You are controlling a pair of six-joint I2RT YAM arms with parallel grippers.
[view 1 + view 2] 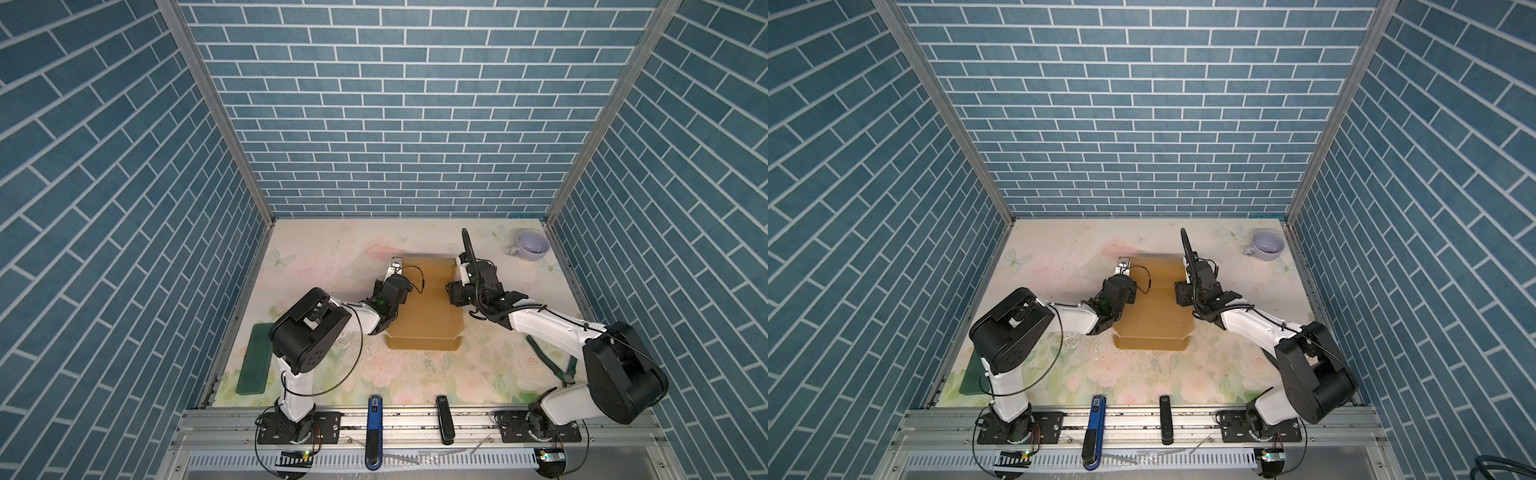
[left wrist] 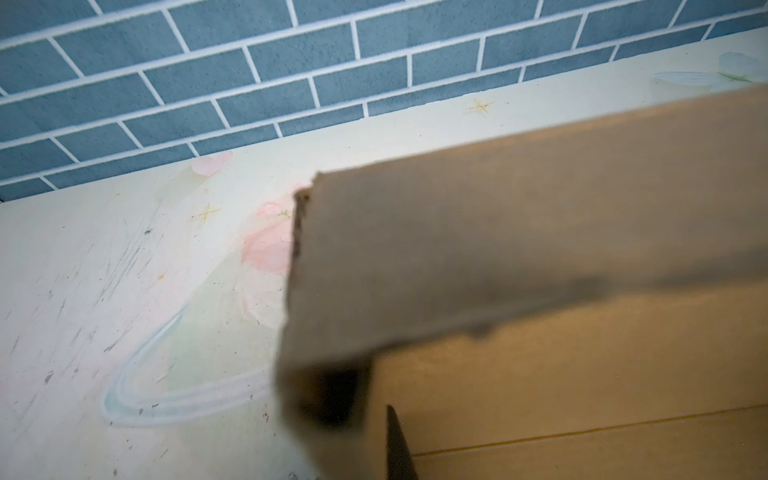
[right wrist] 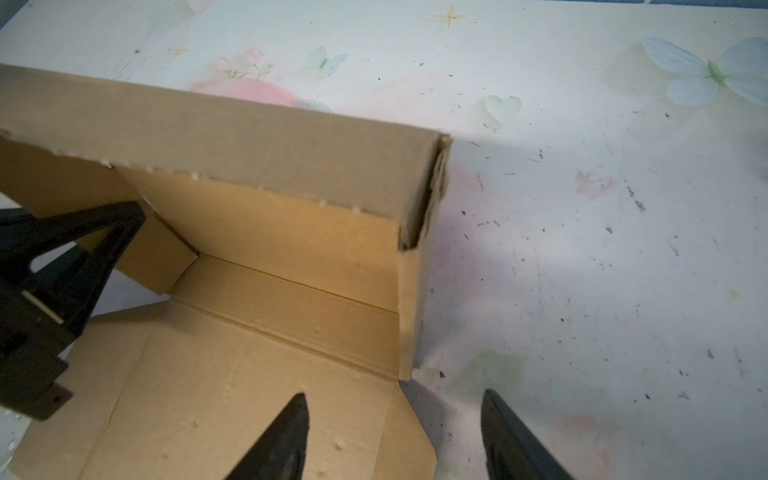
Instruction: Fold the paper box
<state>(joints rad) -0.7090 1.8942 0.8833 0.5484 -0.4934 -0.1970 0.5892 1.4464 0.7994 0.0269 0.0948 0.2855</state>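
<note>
The paper box (image 1: pixel 424 311) is a brown cardboard sheet lying mid-table in both top views, partly folded. Its far wall (image 3: pixel 249 145) stands upright and doubled over, and a near flap (image 1: pixel 424 343) is tilted up. My left gripper (image 1: pixel 394 270) is at the box's far left corner, shut on a side flap (image 2: pixel 415 270); that flap covers the lower right of the left wrist view, blurred, and only one finger (image 2: pixel 397 444) shows. My right gripper (image 3: pixel 395 397) is open at the far right corner. It straddles the base's right edge, one finger (image 3: pixel 291 428) over cardboard, the other over the table.
A lilac cup (image 1: pixel 532 245) stands at the back right corner. A flat green pad (image 1: pixel 255 357) lies at the left edge and a green-handled tool (image 1: pixel 548 357) lies under my right arm. A blue tool (image 1: pixel 374 428) and a black one (image 1: pixel 444 419) rest on the front rail.
</note>
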